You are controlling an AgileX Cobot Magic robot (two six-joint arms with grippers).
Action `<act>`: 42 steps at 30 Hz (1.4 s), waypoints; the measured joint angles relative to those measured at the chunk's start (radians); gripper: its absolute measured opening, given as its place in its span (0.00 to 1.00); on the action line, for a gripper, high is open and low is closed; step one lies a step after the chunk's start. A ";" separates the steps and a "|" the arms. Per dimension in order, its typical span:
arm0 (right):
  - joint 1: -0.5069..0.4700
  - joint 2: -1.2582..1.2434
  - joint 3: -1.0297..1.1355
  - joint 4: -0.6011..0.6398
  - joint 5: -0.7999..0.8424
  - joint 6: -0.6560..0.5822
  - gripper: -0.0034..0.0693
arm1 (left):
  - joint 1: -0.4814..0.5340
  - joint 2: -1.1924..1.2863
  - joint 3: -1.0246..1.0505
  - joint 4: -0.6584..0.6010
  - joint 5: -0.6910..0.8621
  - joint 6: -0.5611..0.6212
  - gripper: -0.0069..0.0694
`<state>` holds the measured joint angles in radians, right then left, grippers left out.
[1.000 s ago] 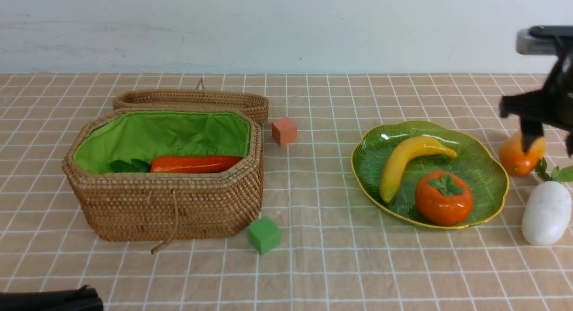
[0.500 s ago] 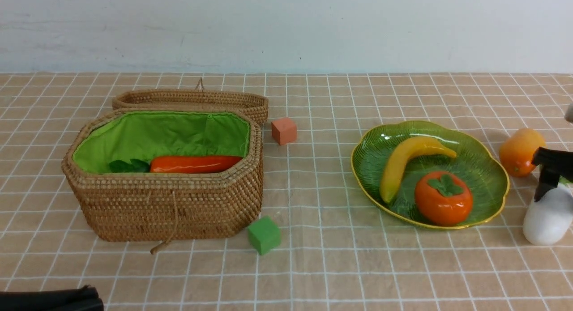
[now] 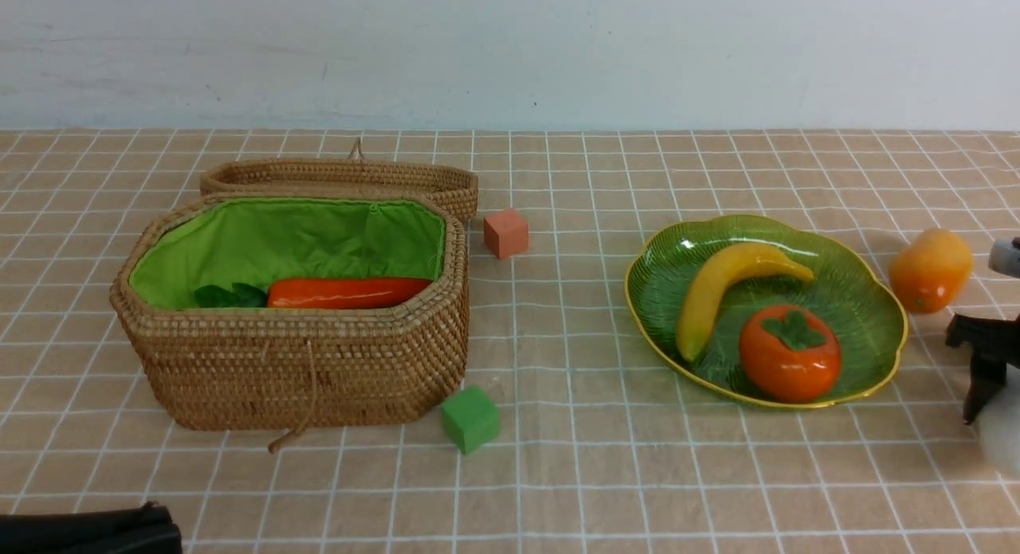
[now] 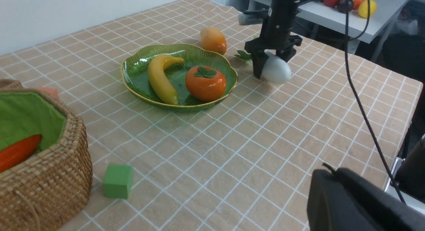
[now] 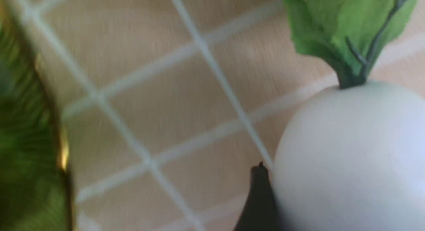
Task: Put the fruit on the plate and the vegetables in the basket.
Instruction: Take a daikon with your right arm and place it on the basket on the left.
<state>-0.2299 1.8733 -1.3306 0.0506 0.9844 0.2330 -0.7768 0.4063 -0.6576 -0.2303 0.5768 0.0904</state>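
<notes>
Banana [image 3: 721, 291] and persimmon [image 3: 789, 355] lie plated and the carrot [image 3: 347, 292] basketed, leaving the mango [image 3: 931, 270] beside the plate [image 3: 865, 379] and the radish [image 4: 276, 69], which the right claw [image 4: 271, 63] grips above the surface's [image 3: 558, 458] grid, the left claw [image 3: 159, 528] closed.

Right hand [image 4: 273, 63]: matte black, thin fingers [image 3: 986, 387] narrowing toward the tips, dark crossbar at their base. Grey, blocky housing [image 4: 253, 18] above it, rounded edges. Right arm [image 4: 282, 11] dark. Left hand [image 3: 88, 530] black too, smooth rounded fingertip [image 4: 332, 191], small dark nub at its end. Thin black cable [image 4: 357, 91] hangs in a long curve.
</notes>
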 joint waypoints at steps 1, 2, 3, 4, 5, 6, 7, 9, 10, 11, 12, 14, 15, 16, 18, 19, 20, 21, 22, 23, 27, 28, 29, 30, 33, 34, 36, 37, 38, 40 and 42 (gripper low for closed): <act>0.010 -0.048 0.000 0.009 0.021 -0.009 0.73 | 0.000 0.002 0.000 0.023 -0.001 -0.038 0.07; 0.025 -0.089 0.000 0.021 0.028 -0.018 0.73 | 0.000 0.006 0.000 0.049 -0.001 -0.063 0.07; 0.052 -0.131 -0.001 0.046 0.028 -0.041 0.73 | 0.000 0.009 0.000 0.076 -0.001 -0.090 0.07; 0.066 -0.151 -0.004 0.058 0.028 -0.054 0.73 | 0.000 0.011 0.000 0.083 -0.001 -0.107 0.07; 0.140 -0.218 -0.024 0.127 0.025 -0.124 0.73 | 0.000 0.017 0.000 0.160 0.000 -0.162 0.07; 0.198 -0.245 -0.049 0.181 0.020 -0.182 0.73 | 0.000 0.021 0.000 0.221 0.000 -0.207 0.07; 0.249 -0.258 -0.084 0.230 0.015 -0.247 0.73 | 0.000 0.023 0.000 0.286 0.001 -0.257 0.07; 0.373 -0.258 -0.161 0.337 -0.006 -0.370 0.73 | 0.000 0.028 0.000 0.398 0.002 -0.365 0.07; 0.472 -0.241 -0.218 0.410 -0.028 -0.455 0.73 | 0.000 0.028 0.000 0.491 0.005 -0.457 0.07; 0.487 -0.233 -0.239 0.419 -0.031 -0.484 0.73 | 0.000 0.028 0.000 0.516 0.005 -0.471 0.07; 0.542 -0.213 -0.281 0.454 -0.049 -0.544 0.73 | 0.000 0.028 0.000 0.564 0.008 -0.523 0.07; 0.670 -0.151 -0.383 0.516 -0.085 -0.682 0.73 | 0.000 0.028 0.000 0.657 0.015 -0.643 0.07; 0.715 -0.118 -0.441 0.532 -0.104 -0.759 0.73 | 0.000 0.028 0.000 0.699 0.019 -0.684 0.07; 0.792 -0.043 -0.531 0.549 -0.140 -0.857 0.73 | 0.000 0.028 0.000 0.744 0.025 -0.752 0.07; 0.837 0.028 -0.598 0.554 -0.170 -0.939 0.73 | 0.000 0.028 0.000 0.776 0.031 -0.790 0.07; 0.880 0.112 -0.683 0.556 -0.189 -1.001 0.73 | 0.000 0.028 0.000 0.790 0.036 -0.809 0.07; 0.888 0.122 -0.693 0.556 -0.191 -1.006 0.73 | 0.000 0.028 0.000 0.791 0.037 -0.812 0.07; 0.911 0.212 -0.779 0.555 -0.198 -1.036 0.73 | 0.000 0.028 0.000 0.798 0.037 -0.819 0.07; 0.920 0.265 -0.827 0.553 -0.199 -1.043 0.73 | 0.000 0.028 0.000 0.799 0.038 -0.823 0.07; 0.920 0.281 -0.842 0.553 -0.199 -1.043 0.73 | 0.000 0.028 0.000 0.799 0.038 -0.824 0.07; 0.923 0.387 -0.937 0.538 -0.204 -1.043 0.73 | 0.000 0.028 0.000 0.799 0.039 -0.824 0.07; 0.923 0.398 -0.945 0.536 -0.213 -1.043 0.73 | 0.000 0.028 0.000 0.800 0.039 -0.825 0.07; 0.923 0.406 -0.948 0.536 -0.220 -1.043 0.73 | 0.000 0.028 0.000 0.801 0.039 -0.825 0.07; 0.923 0.412 -0.952 0.535 -0.233 -1.043 0.73 | 0.000 0.028 0.000 0.801 0.039 -0.826 0.07; 0.923 0.421 -0.958 0.517 -0.280 -1.045 0.73 | 0.000 0.028 0.000 0.801 0.040 -0.826 0.07; 0.923 0.421 -0.958 0.512 -0.285 -1.046 0.73 | 0.000 0.028 0.000 0.801 0.040 -0.826 0.07; 0.923 0.425 -0.958 0.487 -0.312 -1.046 0.73 | 0.000 0.028 0.000 0.801 0.040 -0.826 0.07; 0.923 0.427 -0.958 0.480 -0.317 -1.046 0.73 | 0.000 0.028 0.000 0.801 0.040 -0.826 0.07; 0.922 0.429 -0.958 0.473 -0.318 -1.046 0.73 | 0.000 0.028 0.000 0.801 0.040 -0.826 0.07; 0.922 0.434 -0.958 0.467 -0.318 -1.046 0.73 | 0.000 0.028 0.000 0.801 0.039 -0.826 0.07; 0.922 0.440 -0.958 0.462 -0.318 -1.046 0.73 | 0.000 0.028 0.000 0.801 0.038 -0.826 0.07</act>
<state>0.6918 2.3135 -2.2882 0.5122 0.6665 -0.8129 -0.7768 0.4344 -0.6576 0.5707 0.6150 -0.7360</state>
